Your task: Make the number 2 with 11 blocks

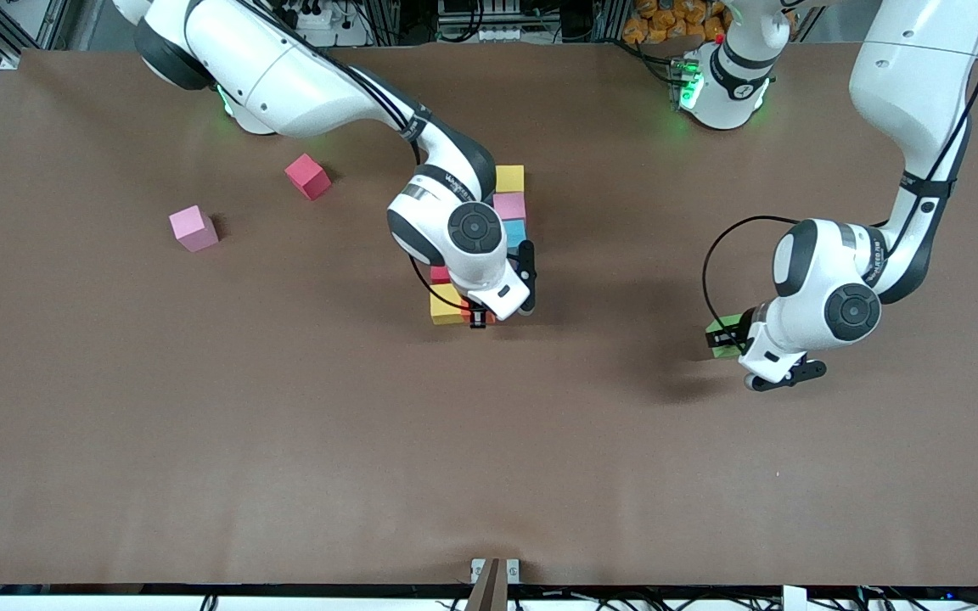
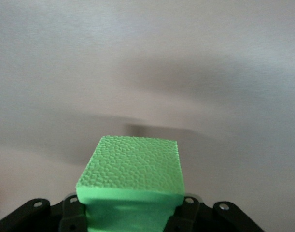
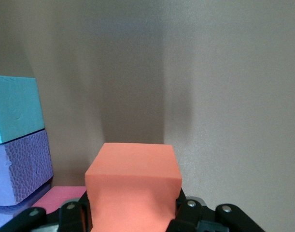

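Observation:
The unfinished number 2 lies mid-table. A yellow block (image 1: 509,178), a pink block (image 1: 508,205) and a light blue block (image 1: 515,233) sit in a column. A red block (image 1: 439,274) and another yellow block (image 1: 445,305) lie nearer the camera. My right gripper (image 1: 478,320) is above the table by that yellow block, shut on an orange block (image 3: 133,181). The right wrist view shows light blue (image 3: 14,108), purple (image 3: 19,169) and pink (image 3: 65,195) blocks alongside. My left gripper (image 1: 725,336) is shut on a green block (image 2: 133,166), up off the table toward the left arm's end.
A loose red block (image 1: 308,176) and a loose pink block (image 1: 193,228) lie toward the right arm's end of the brown table (image 1: 285,441). The right arm's wrist covers part of the block figure.

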Motion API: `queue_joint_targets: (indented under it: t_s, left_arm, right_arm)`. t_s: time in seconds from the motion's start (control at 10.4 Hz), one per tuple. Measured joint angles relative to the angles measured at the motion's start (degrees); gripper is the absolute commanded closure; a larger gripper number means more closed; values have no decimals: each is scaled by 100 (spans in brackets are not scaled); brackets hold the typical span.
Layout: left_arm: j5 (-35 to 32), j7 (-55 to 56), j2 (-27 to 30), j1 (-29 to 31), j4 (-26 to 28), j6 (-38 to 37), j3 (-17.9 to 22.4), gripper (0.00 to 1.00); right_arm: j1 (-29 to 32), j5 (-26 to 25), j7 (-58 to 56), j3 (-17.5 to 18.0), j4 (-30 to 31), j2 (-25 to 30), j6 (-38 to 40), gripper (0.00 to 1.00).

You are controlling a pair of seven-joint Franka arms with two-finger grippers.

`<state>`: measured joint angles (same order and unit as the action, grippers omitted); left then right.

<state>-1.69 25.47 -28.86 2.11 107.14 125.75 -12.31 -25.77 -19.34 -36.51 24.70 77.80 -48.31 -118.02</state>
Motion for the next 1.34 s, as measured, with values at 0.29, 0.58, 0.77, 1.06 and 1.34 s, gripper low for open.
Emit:
queue_joint_targets:
  t_s: [0.29,0.58,0.77,1.06,1.34]
  left_arm:
    - [152,737,7,-49,-338,-215,-281,90]
    - [156,1448,8,-70,-448,-292,-471,90]
    - [157,1828,9,-53,-452,-294,-536,94]
    - [158,2137,12,-40,-483,-294,-548,96]
    - [221,2558,22,-47,-518,-294,-581,100]
  right_arm:
    - [-8,-2,-163,-9,6,-9,18,100]
    - [-44,-119,-219,-22,24,-59,-25,100]
    - [-54,-207,-220,-25,55,-107,-134,100]
    - [-59,-332,-220,-35,85,-180,-282,100]
    - [-59,-418,-221,-49,117,-191,-282,100]
